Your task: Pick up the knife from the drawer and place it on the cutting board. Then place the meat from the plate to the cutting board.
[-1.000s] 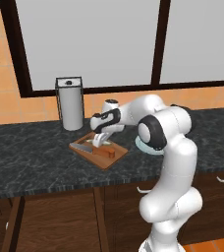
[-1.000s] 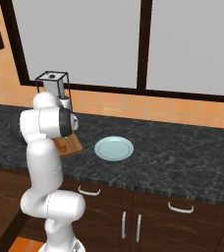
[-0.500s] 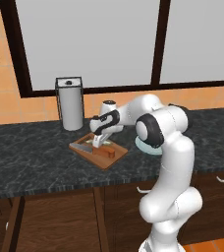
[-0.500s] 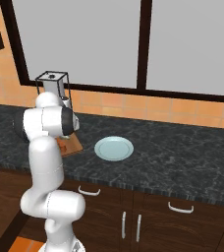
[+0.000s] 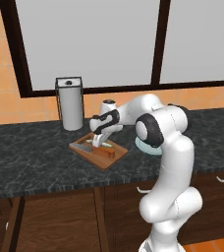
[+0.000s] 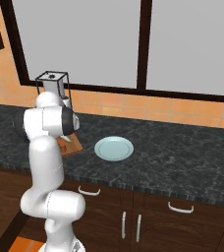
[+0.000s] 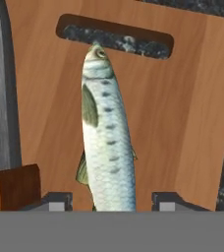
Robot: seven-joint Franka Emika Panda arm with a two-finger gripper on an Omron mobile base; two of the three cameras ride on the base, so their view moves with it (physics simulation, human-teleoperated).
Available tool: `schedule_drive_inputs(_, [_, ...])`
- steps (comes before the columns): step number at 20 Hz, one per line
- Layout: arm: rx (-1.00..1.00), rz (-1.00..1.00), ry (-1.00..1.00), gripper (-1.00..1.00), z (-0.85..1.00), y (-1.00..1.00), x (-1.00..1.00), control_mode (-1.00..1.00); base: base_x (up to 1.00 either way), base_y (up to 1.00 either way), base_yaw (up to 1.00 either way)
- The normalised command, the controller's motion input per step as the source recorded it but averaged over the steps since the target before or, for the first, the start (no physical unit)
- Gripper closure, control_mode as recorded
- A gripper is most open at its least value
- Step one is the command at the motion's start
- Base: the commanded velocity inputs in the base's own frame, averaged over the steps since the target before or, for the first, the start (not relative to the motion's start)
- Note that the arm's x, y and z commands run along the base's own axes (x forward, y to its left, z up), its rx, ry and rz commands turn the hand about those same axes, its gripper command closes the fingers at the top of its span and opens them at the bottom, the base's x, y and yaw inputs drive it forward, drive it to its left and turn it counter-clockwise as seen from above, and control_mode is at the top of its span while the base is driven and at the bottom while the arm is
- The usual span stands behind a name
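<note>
Your gripper (image 7: 108, 201) stands with its jaws apart, either side of the meat (image 7: 105, 147), whose tail is cut off below. It lies on the cutting board (image 7: 182, 123); the knife (image 7: 1, 128) is just beside, partly cropped.

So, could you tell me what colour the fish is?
Silvery grey-green fish, best in the hand view.
</note>
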Motion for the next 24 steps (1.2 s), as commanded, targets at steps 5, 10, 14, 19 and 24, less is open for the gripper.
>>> schedule_drive_inputs(5, [0.0,0.0,0.0,-1.0,0.38,-0.04,-0.16,-1.0,0.0,0.0,0.0])
schedule_drive_inputs(10, [0.05,-0.12,-0.01,-1.0,0.25,-0.43,-0.93,-1.0,0.0,0.0,0.0])
schedule_drive_inputs(14, [0.0,-0.23,0.0,-1.0,0.0,-0.5,-0.98,-1.0,0.0,0.0,0.0])
schedule_drive_inputs(19, [0.0,-0.26,0.0,-1.0,0.16,-0.5,-0.92,-1.0,0.0,0.0,0.0])
schedule_drive_inputs(24, [0.0,-0.23,0.0,-1.0,0.66,-0.37,-0.78,-1.0,0.0,0.0,0.0])
